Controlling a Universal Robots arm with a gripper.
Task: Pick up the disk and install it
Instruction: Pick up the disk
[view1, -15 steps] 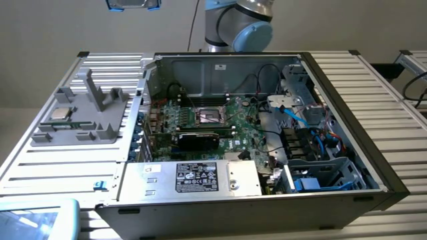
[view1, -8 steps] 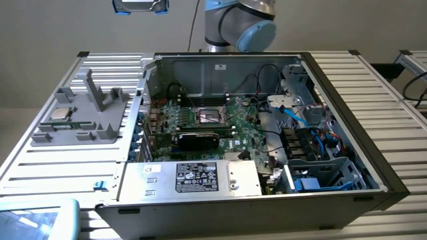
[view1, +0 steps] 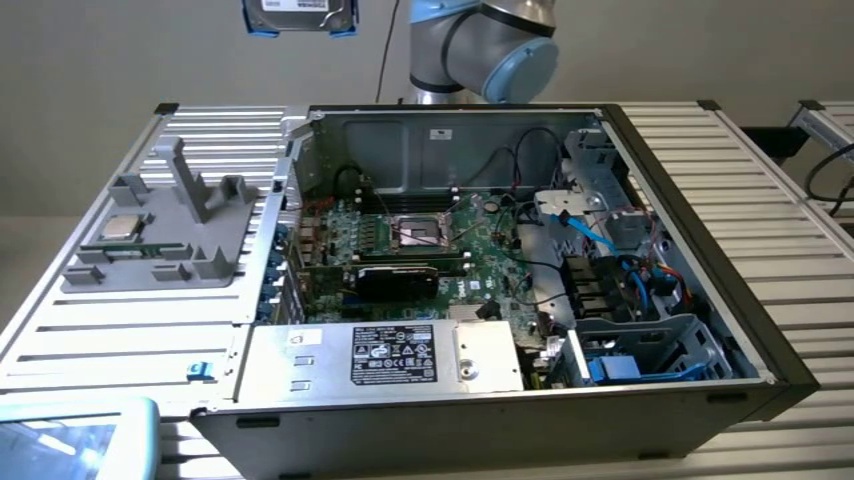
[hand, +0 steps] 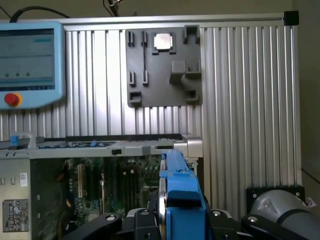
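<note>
disk (view1: 302, 17) aloft over open computer case (view1: 400, 140), grey holder (view1: 214, 235) on exterior view's left

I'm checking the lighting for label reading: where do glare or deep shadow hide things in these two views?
Exterior view: even light; the power-supply box shines pale, the motherboard lies shaded. Wrist view: the pendant screen glows washed out, the case interior is dim, the disk is evenly lit.

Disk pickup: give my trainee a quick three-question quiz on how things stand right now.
1. True or false: the disk lies inside the computer case.
2. What is clamped in the gripper? A) a blue cable B) the disk C) nothing
3. Fill in: the CPU chip rests on a grey ____.

Key: 1 false, it is held up clear of the case; 2 B; 3 tray.
</note>
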